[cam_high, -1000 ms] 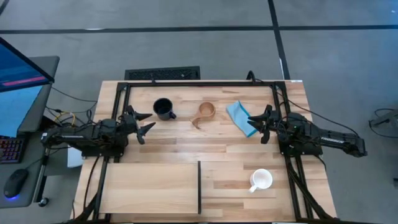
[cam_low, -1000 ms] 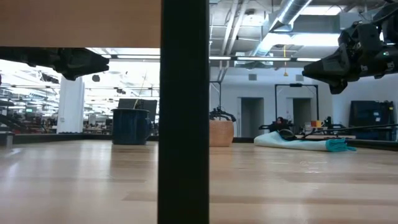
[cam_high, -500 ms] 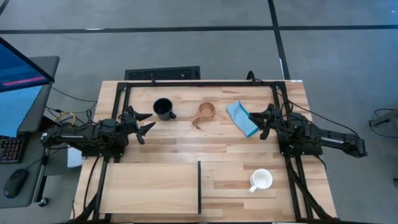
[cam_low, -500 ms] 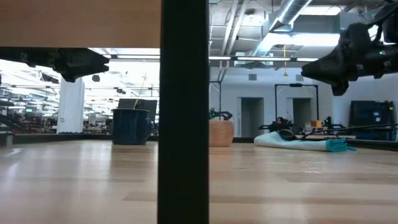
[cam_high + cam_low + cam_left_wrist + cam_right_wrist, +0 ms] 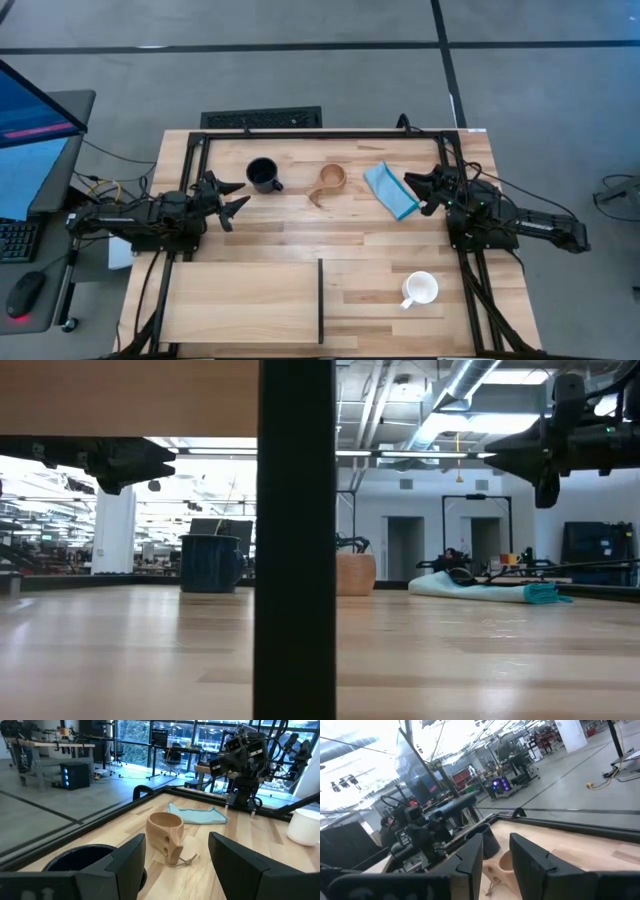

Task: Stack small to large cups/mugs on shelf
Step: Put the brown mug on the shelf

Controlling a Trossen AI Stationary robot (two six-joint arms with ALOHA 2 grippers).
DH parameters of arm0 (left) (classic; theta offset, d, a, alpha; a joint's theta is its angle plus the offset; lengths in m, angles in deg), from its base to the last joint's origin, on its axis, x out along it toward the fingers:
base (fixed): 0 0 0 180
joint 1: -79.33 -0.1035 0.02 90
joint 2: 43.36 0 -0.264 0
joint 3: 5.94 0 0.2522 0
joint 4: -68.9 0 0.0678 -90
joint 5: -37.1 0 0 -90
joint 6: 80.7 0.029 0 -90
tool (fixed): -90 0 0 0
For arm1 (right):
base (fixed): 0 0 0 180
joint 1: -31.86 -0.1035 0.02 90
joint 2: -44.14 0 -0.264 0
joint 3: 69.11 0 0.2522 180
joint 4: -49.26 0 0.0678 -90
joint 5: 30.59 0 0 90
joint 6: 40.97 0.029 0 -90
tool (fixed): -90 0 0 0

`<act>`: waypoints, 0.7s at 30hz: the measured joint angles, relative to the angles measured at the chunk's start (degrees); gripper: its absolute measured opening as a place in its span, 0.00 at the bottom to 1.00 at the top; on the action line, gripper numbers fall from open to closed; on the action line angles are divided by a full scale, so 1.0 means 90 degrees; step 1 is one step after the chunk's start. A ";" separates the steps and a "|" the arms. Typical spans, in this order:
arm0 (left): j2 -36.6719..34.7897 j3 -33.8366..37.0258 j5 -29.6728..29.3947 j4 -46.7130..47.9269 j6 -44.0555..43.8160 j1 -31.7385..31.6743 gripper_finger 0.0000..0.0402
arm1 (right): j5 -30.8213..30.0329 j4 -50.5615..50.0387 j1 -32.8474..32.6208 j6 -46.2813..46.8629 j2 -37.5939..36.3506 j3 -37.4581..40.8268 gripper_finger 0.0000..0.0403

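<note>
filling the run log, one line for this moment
left tool: open, idle | right tool: open, by cloth | cups: none on shelf

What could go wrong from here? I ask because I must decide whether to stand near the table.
The right gripper hangs open right beside the light-blue cloth; it might snag the cloth on its way to the wooden cup. That cup's long handle could tip it if pinched off-centre. The shelf has a thin dark upright edge that a carried mug might clip.

Black mug [image 5: 262, 174], tan wooden cup [image 5: 331, 179], white mug [image 5: 421, 289], light-blue cloth [image 5: 389, 190].
</note>
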 joint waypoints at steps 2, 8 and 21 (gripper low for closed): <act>0.0000 0.0000 0.0000 -0.0001 0.0001 0.0000 0.52 | 0.0006 0.0002 0.0000 -0.0027 0.0001 0.0000 0.34; 0.0000 0.0000 0.0000 0.0000 0.0004 0.0000 0.52 | 0.0010 0.0007 0.0000 -0.0027 0.0001 -0.0007 0.49; 0.0000 -0.0002 0.0001 0.0000 0.0007 0.0000 0.52 | -0.0512 0.0967 0.0172 -0.0095 0.0001 -0.0081 0.57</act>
